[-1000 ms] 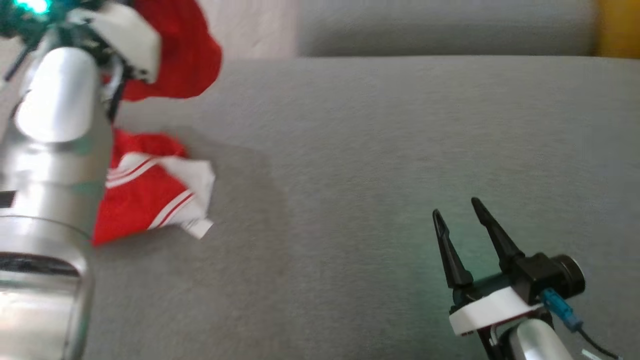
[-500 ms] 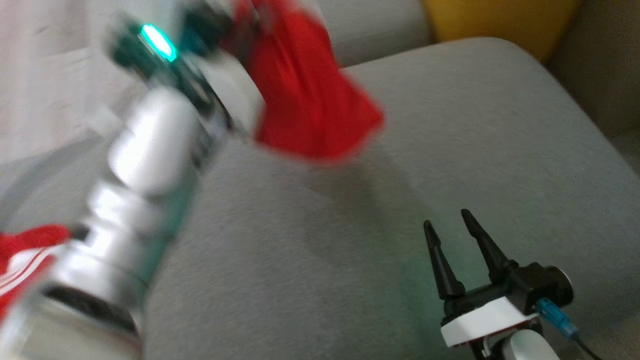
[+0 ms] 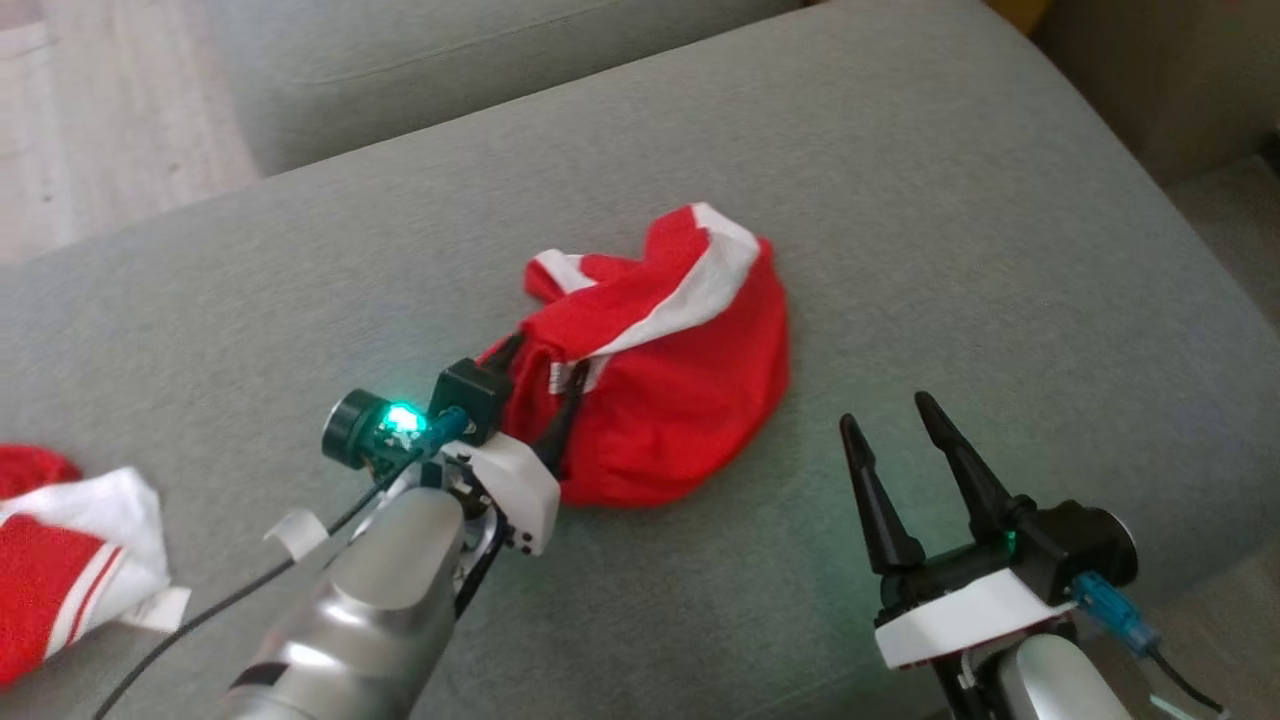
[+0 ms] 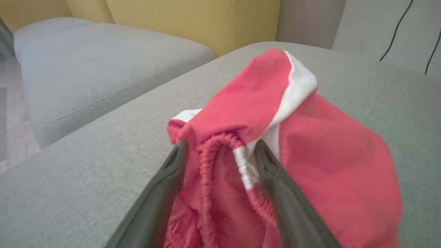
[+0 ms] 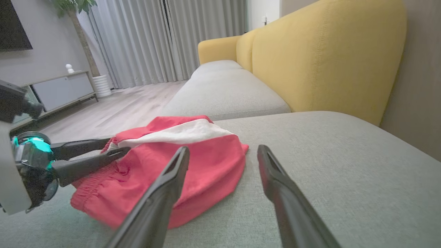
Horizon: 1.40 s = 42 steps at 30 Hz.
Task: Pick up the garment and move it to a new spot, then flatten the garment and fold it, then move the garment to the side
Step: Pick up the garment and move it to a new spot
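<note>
Two end effectors show over a grey sofa seat cushion (image 3: 950, 180). The task's garment, a pair of red shorts (image 3: 680, 410) with a white band and a gathered elastic waistband, lies bunched in a heap near the middle of that cushion. The left end effector (image 3: 545, 358) sits at the heap's near left edge with its two dark fingers spread. In the left wrist view the fingers stand on either side of a fold of the waistband, the cloth between them but not pinched. The rest of the shorts spreads away from the fingertips, up and to the right in the head view.

The right end effector (image 3: 888, 412) is to the right of the shorts and apart from them. Its fingers are spread with nothing between them. In the right wrist view they point at the shorts' right edge and the bare cushion beside it.

A second red and white garment (image 3: 60, 560) lies crumpled at the cushion's far left, well apart from both end effectors. A yellow backrest (image 5: 327, 51) rises behind the seat.
</note>
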{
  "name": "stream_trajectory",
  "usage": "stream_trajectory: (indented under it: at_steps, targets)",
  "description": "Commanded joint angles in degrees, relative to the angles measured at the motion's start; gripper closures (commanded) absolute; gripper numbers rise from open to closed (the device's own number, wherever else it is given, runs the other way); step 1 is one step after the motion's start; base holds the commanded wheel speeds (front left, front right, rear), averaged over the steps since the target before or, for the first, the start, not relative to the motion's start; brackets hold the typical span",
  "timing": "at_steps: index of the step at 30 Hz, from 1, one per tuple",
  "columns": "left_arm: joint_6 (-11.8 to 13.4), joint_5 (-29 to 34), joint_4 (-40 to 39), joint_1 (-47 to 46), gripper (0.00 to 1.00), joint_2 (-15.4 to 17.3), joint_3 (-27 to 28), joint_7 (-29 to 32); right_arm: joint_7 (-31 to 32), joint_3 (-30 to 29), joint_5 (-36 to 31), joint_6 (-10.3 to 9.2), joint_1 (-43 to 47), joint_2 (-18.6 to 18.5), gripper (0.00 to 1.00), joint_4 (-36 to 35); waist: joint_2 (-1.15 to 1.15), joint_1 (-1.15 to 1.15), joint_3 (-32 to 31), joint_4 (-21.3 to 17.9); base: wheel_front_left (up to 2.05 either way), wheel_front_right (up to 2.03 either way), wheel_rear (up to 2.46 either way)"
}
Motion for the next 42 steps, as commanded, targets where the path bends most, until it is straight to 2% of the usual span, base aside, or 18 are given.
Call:
stream_trajectory:
  at_steps: [1, 5, 7, 8, 11, 18, 23, 29, 33, 42]
  targets:
    - [1.1, -0.7, -1.4, -1.9, 0.00, 0.0, 2.1, -1.5, -0.6, 0.7, -0.6, 0.42, -1.4, 0.3, 0.00, -1.4, 0.00, -0.01, -1.0, 3.1, 0.00, 0.00, 0.00]
    - [3.2, -1.4, -3.5, 0.1, 0.00, -0.5, 2.6, -2.5, -0.6, -1.5, -1.5, 0.42, -0.4, 0.3, 0.00, -1.4, 0.00, -0.01, -3.8, 7.7, 0.00, 0.00, 0.00]
    - [4.8, -2.1, -7.6, 1.8, 0.00, -0.6, 4.4, -2.6, -0.6, -2.4, -2.6, 0.42, 0.3, 0.3, 0.00, -1.5, 0.00, -0.01, -5.5, 10.4, 0.00, 0.00, 0.00]
    - [4.8, -2.1, -7.6, 1.8, 0.00, -0.6, 4.4, -2.6, -0.6, -2.4, -2.6, 0.42, 0.3, 0.3, 0.00, -1.5, 0.00, -0.01, -5.5, 10.4, 0.00, 0.00, 0.00]
    - [7.9, -2.1, -15.5, 5.6, 0.00, -0.7, 8.3, -2.6, -0.6, -3.5, -3.8, 0.42, 0.8, 0.3, 0.00, -1.9, 0.00, -0.01, -7.0, 14.1, 0.00, 0.00, 0.00]
    - [12.4, 4.8, -30.9, 17.8, 0.00, 0.5, 14.0, -2.6, -0.6, -6.7, -2.6, 0.42, 2.2, 0.3, 0.00, -1.4, 0.00, -0.01, -9.9, 20.5, 0.00, 0.00, 0.00]
    - [14.5, 7.9, -40.6, 28.0, 0.00, 2.2, 20.3, -2.6, -0.6, -7.5, -2.5, 0.42, 3.9, 0.3, 0.00, -1.7, 0.00, -0.01, -11.5, 22.4, 0.00, 0.00, 0.00]
    - [14.2, 12.5, -50.5, 38.7, 0.00, 2.3, 25.2, -2.6, -0.6, -9.4, -3.1, 0.42, 7.2, 0.3, 0.00, -2.3, 0.00, -0.01, -13.1, 24.1, 0.00, 0.00, 0.00]
    - [13.3, 14.3, -51.7, 43.1, 0.00, 1.6, 26.9, -2.6, -0.6, -9.8, -4.1, 0.42, 8.8, 0.3, 0.00, -2.2, 0.00, -0.01, -13.6, 24.5, 0.00, 0.00, 0.00]
    - [10.7, 17.5, -51.3, 44.8, 0.00, 0.3, 28.4, -2.6, -0.6, -10.1, -4.7, 0.42, 10.0, 0.3, 0.00, -2.8, 0.00, -0.01, -14.3, 25.1, 0.00, 0.00, 0.00]
